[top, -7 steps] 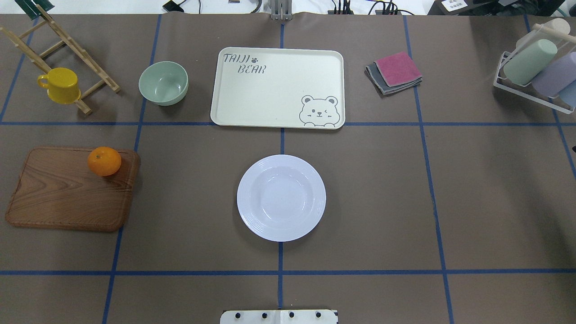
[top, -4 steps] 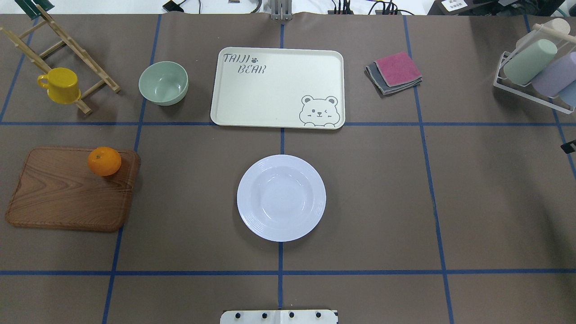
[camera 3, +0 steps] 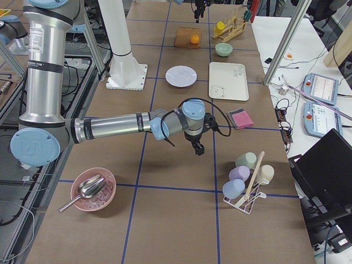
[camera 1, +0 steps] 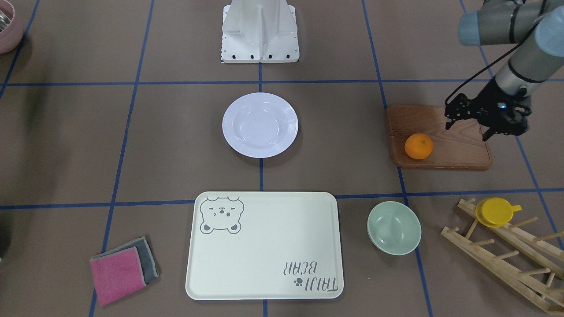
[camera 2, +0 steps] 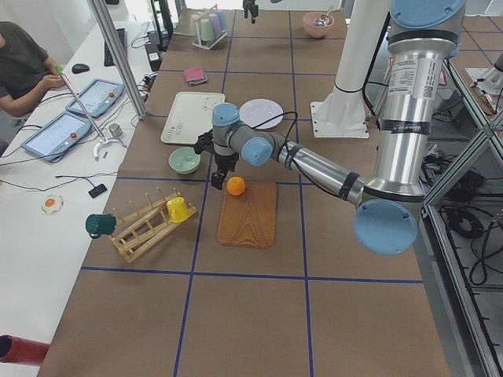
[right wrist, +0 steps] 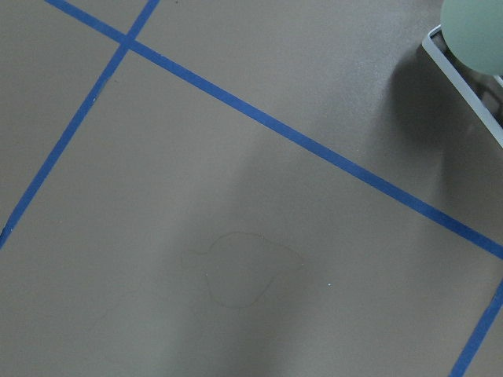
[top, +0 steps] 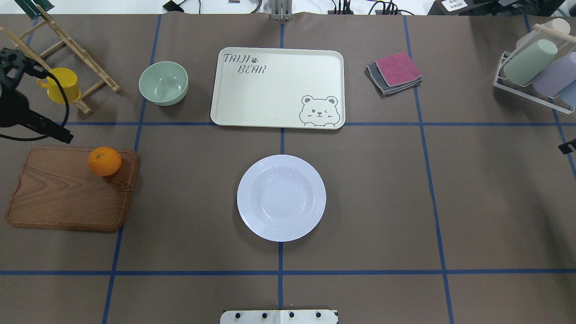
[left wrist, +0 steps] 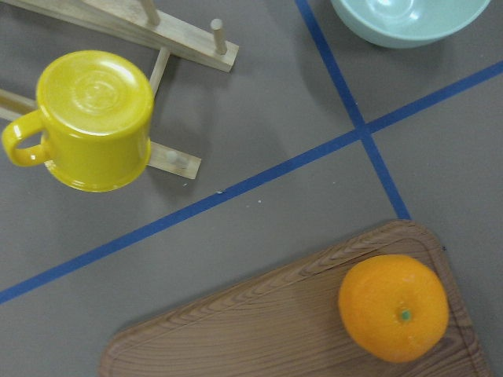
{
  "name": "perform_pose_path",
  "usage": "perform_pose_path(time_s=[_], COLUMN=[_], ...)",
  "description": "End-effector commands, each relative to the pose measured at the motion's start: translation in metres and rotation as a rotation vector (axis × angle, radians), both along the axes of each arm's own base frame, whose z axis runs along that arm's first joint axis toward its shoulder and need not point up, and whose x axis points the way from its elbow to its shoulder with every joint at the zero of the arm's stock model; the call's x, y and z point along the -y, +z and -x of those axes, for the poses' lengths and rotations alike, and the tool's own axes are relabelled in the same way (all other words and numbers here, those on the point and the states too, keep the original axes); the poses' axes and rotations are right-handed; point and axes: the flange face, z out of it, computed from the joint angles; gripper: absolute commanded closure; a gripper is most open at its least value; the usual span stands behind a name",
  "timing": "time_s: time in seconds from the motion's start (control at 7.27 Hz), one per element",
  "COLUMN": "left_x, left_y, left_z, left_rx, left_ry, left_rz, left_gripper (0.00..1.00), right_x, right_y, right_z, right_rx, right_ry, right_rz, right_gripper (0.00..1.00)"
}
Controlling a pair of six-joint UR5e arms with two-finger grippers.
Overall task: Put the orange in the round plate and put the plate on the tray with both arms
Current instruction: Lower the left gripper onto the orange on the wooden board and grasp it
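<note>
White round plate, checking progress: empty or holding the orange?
Empty: the white round plate is bare; the bright-orange fruit sits on the brown wooden board.

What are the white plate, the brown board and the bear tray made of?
The round plate looks like glazed ceramic, or maybe melamine: it is glossy white, with soft light reflections and a ridged rim. The board looks like wood: brown, matte, with wavy grain lines. The tray is probably plastic: smooth cream with a dull sheen and a printed grey bear.
</note>
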Motion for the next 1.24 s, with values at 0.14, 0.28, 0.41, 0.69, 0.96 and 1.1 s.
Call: perform_pose_path(time_s=[0.14, 0.28, 0.41, 0.69, 0.96, 1.1], left_x=[-0.022, -0.017, -0.016, -0.002, 0.003, 0.005], left_y=[-0.012, -0.007, -0.001, 0.009, 0.012, 0.015], left_z=[-0.081, -0.086, -0.087, -0.102, -0.107, -0.109], left_rx=[0.018, 0.037, 0.044, 0.057, 0.062, 0.064], left_ry=[0.037, 0.029, 0.034, 0.03, 0.037, 0.039], left_rz=[0.029, 0.028, 0.031, 0.06, 0.066, 0.072], left_gripper=[0.01, 0.01, 0.01, 0.01, 0.01, 0.01], right_x=[0.0, -0.001, 0.0, -0.001, 0.0, 0.0], right_y=[0.002, 0.005, 0.005, 0.005, 0.004, 0.007], right_z=[0.003, 0.005, 0.007, 0.009, 0.011, 0.012], right_rx=[-0.007, -0.01, -0.009, -0.011, -0.01, -0.014], right_ry=[-0.004, -0.009, -0.014, -0.017, -0.02, -0.022], right_rz=[0.003, 0.008, 0.007, 0.008, 0.006, 0.01], right_gripper=[0.0, 0.0, 0.0, 0.0, 0.0, 0.0])
